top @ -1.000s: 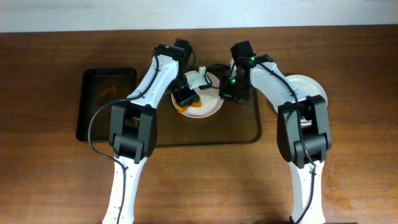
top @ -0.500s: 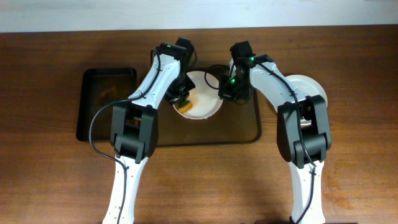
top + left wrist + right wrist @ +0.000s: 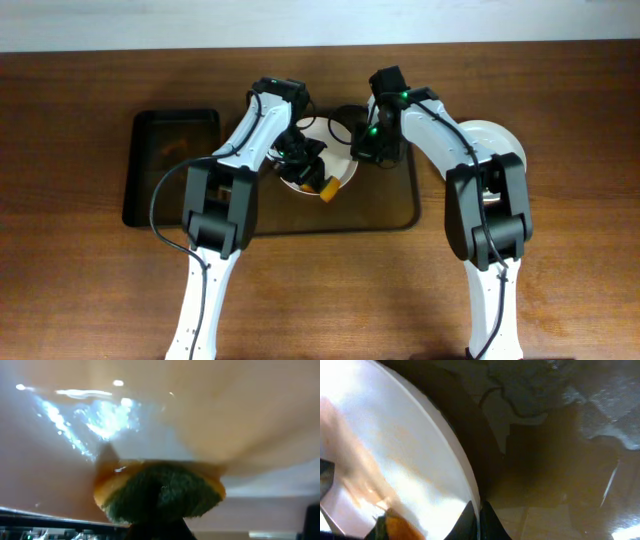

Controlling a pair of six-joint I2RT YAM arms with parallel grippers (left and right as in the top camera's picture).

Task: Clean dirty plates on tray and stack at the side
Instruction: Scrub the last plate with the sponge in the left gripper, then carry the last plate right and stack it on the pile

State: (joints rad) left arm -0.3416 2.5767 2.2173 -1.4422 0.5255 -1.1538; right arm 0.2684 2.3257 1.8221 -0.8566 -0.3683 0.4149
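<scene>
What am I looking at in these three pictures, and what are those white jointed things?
They are two robot arms at a table. One picture looks down from above; the other two come from cameras on each wrist. On the table lie a brown tray, a black tray and, at the right, a second plate. The left fingers press a sponge onto a smeared plate on the brown tray, while the right fingers pinch its rim.

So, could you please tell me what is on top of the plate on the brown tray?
A yellow-green sponge, held by the left pincer, presses on the plate, which bears orange smears. Whatever lies beneath the sponge and the pincer is covered.
</scene>
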